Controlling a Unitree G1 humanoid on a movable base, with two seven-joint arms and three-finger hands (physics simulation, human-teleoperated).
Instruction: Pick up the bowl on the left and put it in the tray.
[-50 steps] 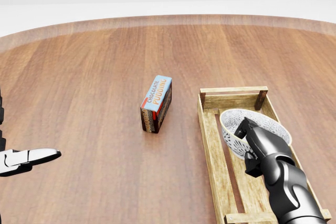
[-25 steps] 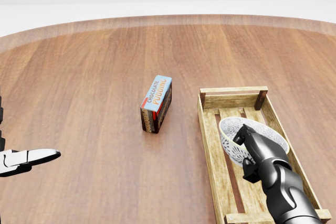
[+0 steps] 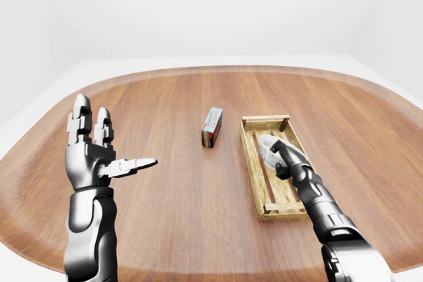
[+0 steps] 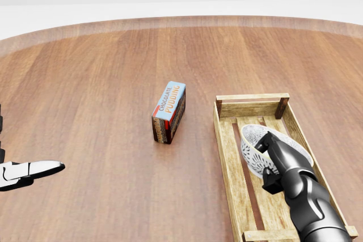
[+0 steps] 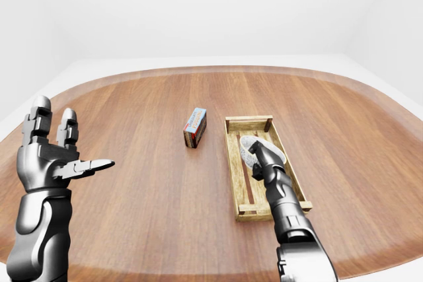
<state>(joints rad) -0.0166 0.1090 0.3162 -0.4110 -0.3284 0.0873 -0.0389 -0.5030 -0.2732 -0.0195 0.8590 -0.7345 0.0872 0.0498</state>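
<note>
The white patterned bowl [image 4: 253, 150] sits inside the wooden tray [image 4: 226, 151] at the lower right of the head view, tipped so its opening faces left. My right hand [image 4: 266, 161] grips the bowl's rim, with dark fingers curled over the edge and hiding its right half. Far from the bowl, my left hand [image 3: 100, 155] is raised at the left of the left-eye view. Its fingers are spread and it holds nothing. Only its pale fingertips [image 4: 35, 169] show in the head view.
A chocolate pudding box [image 4: 169, 111] stands on the round wooden table [image 4: 102, 83], just left of the tray. The table's curved edge runs across the top of the head view, with white floor beyond it.
The bowl has tipped further onto its side and sunk lower in the tray, still in my right hand. The left hand and the pudding box have stayed still.
</note>
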